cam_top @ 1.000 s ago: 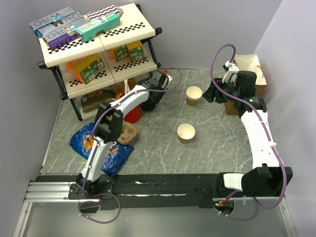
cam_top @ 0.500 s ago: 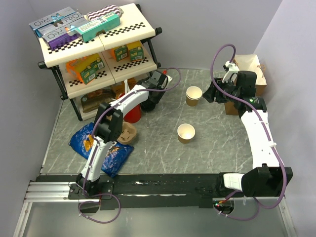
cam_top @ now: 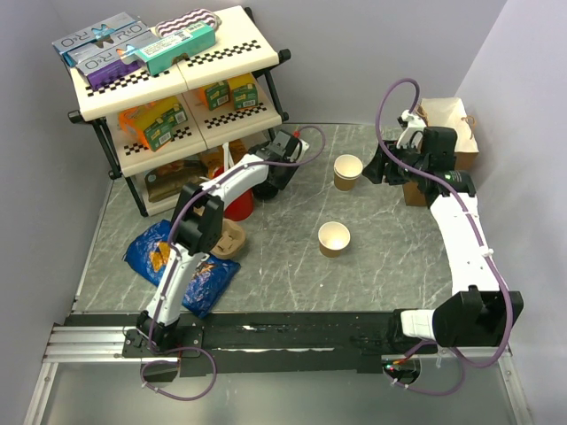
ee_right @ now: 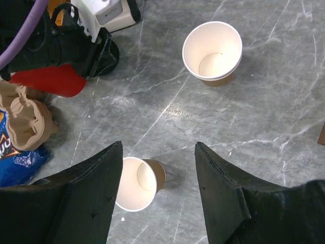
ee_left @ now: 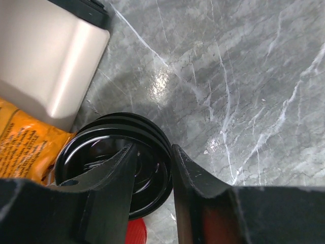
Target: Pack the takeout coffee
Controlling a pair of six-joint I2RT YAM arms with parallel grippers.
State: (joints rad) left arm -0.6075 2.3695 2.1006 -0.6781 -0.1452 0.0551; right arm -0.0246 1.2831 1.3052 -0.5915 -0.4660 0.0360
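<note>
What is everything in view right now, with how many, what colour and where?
paper cups: two, tan, lidless, upright and apart mid-table
black lids: a stack, count unclear, beside the red cup
red cup: one, red, at the shelf rack's foot
cup carrier: one, brown, left of centre
snack bag: one, blue, near left
shelf rack: one, cream, far left
boxes: several, grey, purple and teal on top, green-orange below
paper bag: one, brown, far right
left tool: black, straddling the lids' rim
right tool: black, open, above the cups
</note>
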